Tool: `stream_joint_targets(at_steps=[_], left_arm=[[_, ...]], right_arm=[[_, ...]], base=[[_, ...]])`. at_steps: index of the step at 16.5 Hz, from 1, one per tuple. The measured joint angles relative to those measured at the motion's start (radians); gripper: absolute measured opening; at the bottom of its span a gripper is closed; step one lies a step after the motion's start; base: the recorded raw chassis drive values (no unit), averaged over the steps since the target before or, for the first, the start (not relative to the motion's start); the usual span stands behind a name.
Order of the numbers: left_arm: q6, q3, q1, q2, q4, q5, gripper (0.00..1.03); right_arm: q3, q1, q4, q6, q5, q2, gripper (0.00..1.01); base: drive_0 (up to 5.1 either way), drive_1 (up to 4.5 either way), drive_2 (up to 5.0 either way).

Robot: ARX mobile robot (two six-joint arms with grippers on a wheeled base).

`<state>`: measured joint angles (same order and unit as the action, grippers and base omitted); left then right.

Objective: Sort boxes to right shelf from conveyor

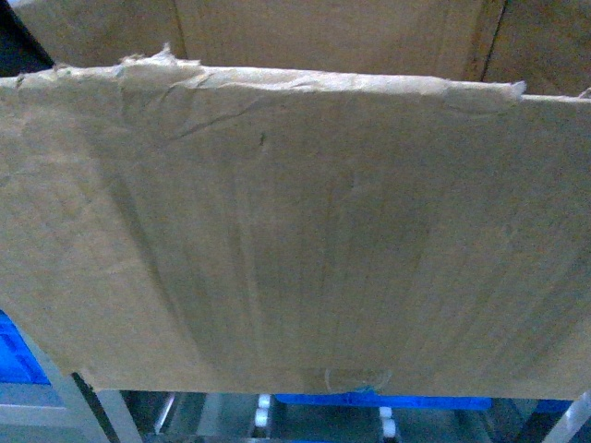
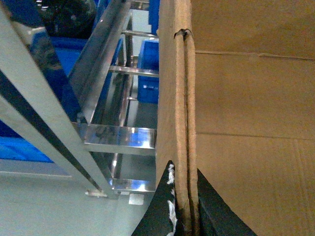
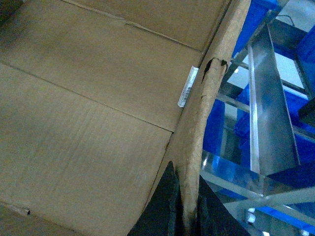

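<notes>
**Box held up between both claws, in front of the metal shelf**

I am looking at the cardboard box (image 1: 295, 231) filling nearly my whole head view: its broad brown side is facing me, the ragged torn top edge is running across the upper part of the picture, and a strip of tape is showing at the middle of the bottom edge. Below that bottom edge I am seeing the silver rails and white rollers of the shelf (image 1: 268, 415), with blue bins (image 1: 18, 355) showing behind them at the lower left and along the bottom.

On the left wrist camera, the left claw (image 2: 183, 206) is pinching the box's torn wall edge (image 2: 179, 98), one dark finger on each face of the cardboard. The shelf's shiny steel rails (image 2: 118, 137) are standing just beside the box, on its outer side.

On the right wrist camera, the right claw (image 3: 186, 211) is likewise pinching the opposite wall edge (image 3: 206, 98), fingers closed on both faces. The box's inside with a small white label (image 3: 187, 86) is lying on one side, the shelf rails (image 3: 268, 123) and blue bins on the other.
</notes>
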<state>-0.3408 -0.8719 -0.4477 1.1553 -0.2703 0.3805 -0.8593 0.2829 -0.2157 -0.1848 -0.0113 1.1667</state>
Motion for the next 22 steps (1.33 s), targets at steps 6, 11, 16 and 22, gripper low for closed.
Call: stream_joint_targets(at_steps=[6,11,16,22], left_arm=[[0.0,0.0,0.003,-0.003,-0.002,0.002,0.02],[0.001,0.0,-0.003,0.004,0.0,-0.002,0.02],[0.0,0.0,0.0,-0.005,0.002,0.001,0.02],[0.0,0.0,0.001,0.002,-0.001,0.002,0.02]], right_arm=[[0.0,0.004,-0.003,0.0,0.0,-0.005,0.02],[0.0,-0.003,-0.01,0.0,-0.001,-0.002,0.02],[0.0,-0.001,-0.002,0.0,0.0,-0.01,0.02],[0.0,0.0,-0.002,0.0,0.001,-0.002,0.02]], base=[[3.0,0.2,-4.1],[0.8,0.1,-0.9],[0.2,1.75,-1.4],[0.0,1.08,-1.1]])
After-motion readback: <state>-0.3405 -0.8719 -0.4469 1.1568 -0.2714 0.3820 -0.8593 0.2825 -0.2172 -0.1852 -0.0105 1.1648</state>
